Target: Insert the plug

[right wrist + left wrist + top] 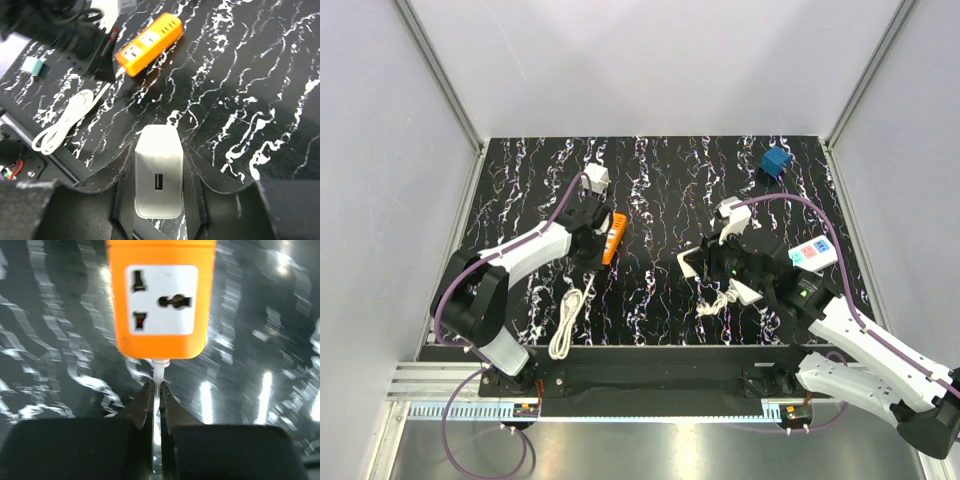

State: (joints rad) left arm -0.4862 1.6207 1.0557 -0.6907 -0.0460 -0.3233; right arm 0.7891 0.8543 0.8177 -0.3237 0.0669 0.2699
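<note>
Pinching a thin white cable (pixel 158 374) just where it leaves the end of an orange strip (pixel 160 295), the left gripper (pixel 156 390) has its fingers nearly together with only the cable between them, seen close in the left wrist view. The strip's socket face fills the upper middle of that frame. From above, the strip lies left of centre on the black, white-veined table (pixel 660 180). The cable's loose coil lies near the lower left edge of the tabletop, and a small white adapter (pixel 595 179) sits just above the strip toward the back. The right gripper (pixel 159 150), right of centre in the overhead frame, holds a white charger (pixel 159 190) between its fingers, which are spread to the charger's width; the charger's USB port faces the wrist camera. The blue plug (pixel 776 161) stands alone on the table in the upper right of the overhead frame, near the back edge and well apart from both grippers. A white strip (pixel 813 254) with red and blue patches lies toward the right edge, below the plug and apart from it, just beside the right arm.
</note>
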